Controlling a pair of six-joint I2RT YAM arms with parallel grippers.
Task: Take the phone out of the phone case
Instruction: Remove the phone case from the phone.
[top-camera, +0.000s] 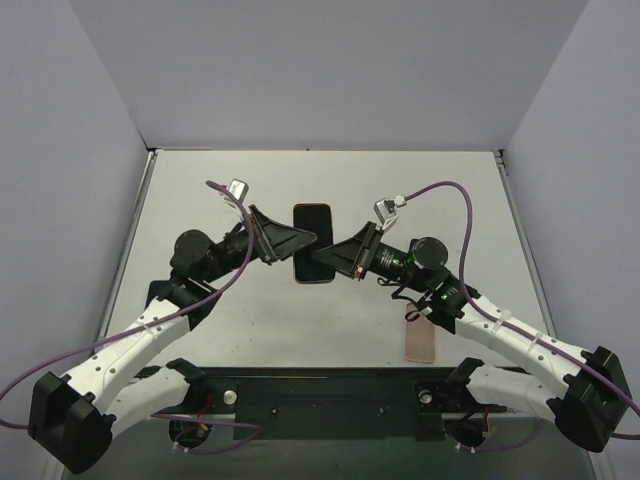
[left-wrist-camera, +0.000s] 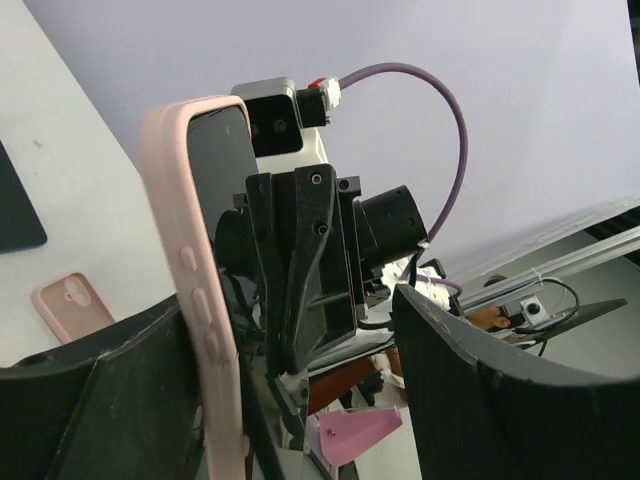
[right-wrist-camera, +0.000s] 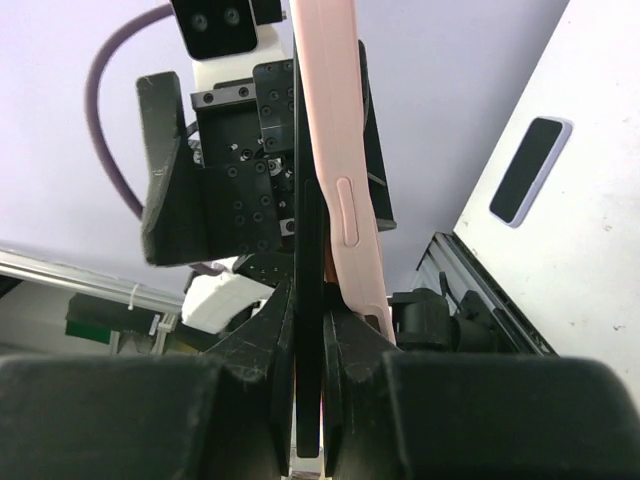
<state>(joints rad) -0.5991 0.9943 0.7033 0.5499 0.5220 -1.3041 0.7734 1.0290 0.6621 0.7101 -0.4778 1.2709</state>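
Nearest the arm bases, a loose pink case (top-camera: 420, 340) lies flat on the table (top-camera: 200, 190) just beside the right arm. The left wrist camera shows the same case small, its lower end hidden behind a finger.

Further out, the two arms meet over the middle of the table. From above, the right gripper (top-camera: 340, 262) and left gripper (top-camera: 300, 240) cover much of what sits between them, a single dark phone.

The right wrist camera is clearer. The right gripper's jaws are pinched tight on the thin dark edge of the phone (right-wrist-camera: 308, 260), which is held level, screen up, off the table. The pink phone case (left-wrist-camera: 195, 280) runs along one side of it and bows away from it lower down. Whether the far end of the phone sits inside the case is cut off by the frame.

The left gripper stands wide. The case's edge is close against one finger (left-wrist-camera: 100, 400), contact unclear, and the other finger is well apart from it.

A dark flat thing (left-wrist-camera: 20, 200) on the table is cut off at the left wrist camera's frame edge.
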